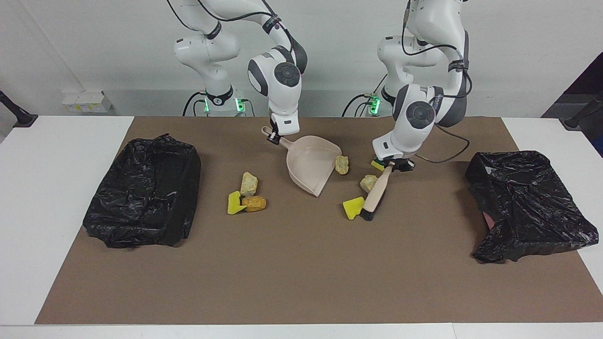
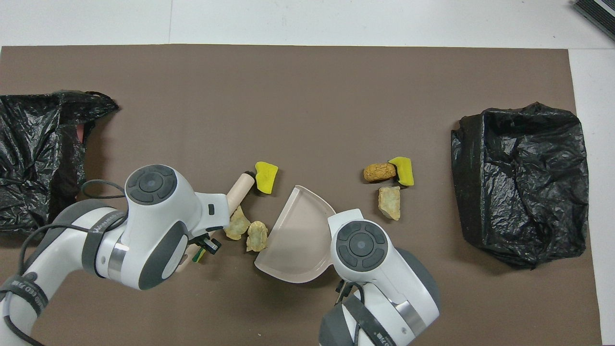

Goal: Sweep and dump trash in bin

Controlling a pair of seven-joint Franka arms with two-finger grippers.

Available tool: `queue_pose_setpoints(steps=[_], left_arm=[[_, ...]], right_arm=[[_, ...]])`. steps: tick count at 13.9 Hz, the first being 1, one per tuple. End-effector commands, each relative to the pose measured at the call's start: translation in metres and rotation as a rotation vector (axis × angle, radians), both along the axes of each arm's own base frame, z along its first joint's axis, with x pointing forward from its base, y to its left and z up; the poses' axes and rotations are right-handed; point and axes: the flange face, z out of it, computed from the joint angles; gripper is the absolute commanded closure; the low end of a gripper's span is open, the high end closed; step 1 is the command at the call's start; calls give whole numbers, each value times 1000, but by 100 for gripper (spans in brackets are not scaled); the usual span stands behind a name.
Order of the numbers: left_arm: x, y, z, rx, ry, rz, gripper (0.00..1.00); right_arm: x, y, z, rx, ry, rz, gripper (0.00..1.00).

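Nearest the robots, on the brown mat [image 1: 301,282] that covers the bench [image 1: 56,197], the right gripper [image 1: 272,137] has its jaws clamped on the handle of the beige dustpan [image 1: 312,162], whose open mouth faces the left arm's end. Just beside that mouth lies a pale beige foam chunk [image 1: 342,164]. The left gripper [image 1: 394,164] has its jaws clamped on the wooden handle of a brush [image 1: 375,197], which slants away from the robots with its dark bristles at the low end on the mat. A green-and-yellow sponge bit [image 1: 377,165] sits partly hidden under this gripper. A second beige foam chunk [image 1: 368,182] touches the brush handle on the dustpan side, and a yellow sponge wedge [image 1: 353,208] lies against the bristle end, farther from the robots. Toward the right arm's end a cluster of three scraps touch one another: a beige chunk [image 1: 249,183], a tan-orange chunk [image 1: 254,203] and a yellow wedge [image 1: 234,203]. A black-bagged bin [image 1: 143,197] stands at the right arm's end of the bench, and a crumpled black bag [image 1: 527,202] lies at the left arm's end
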Motion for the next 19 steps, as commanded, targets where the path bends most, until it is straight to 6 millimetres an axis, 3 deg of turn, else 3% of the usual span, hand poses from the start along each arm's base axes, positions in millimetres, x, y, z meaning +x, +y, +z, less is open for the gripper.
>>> queue_pose_setpoints(steps=[1, 5, 10, 13, 17, 19], left_arm=[[-32, -28, 2, 28, 8, 7, 100], [-56, -59, 13, 62, -30, 51, 100], [-70, -83, 20, 110, -68, 197, 100], [-84, -105, 24, 77, -40, 182, 100], [-73, -118, 71, 18, -6, 203, 100], [-52, -101, 90, 8, 5, 214, 100]], right_arm=[[3, 2, 3, 11, -11, -21, 100], [3, 1, 2, 9, -10, -20, 100], [3, 1, 2, 11, -9, -21, 100], [3, 1, 2, 11, -9, -21, 100], [3, 1, 2, 11, -9, -21, 100], [3, 1, 2, 11, -9, -21, 100]])
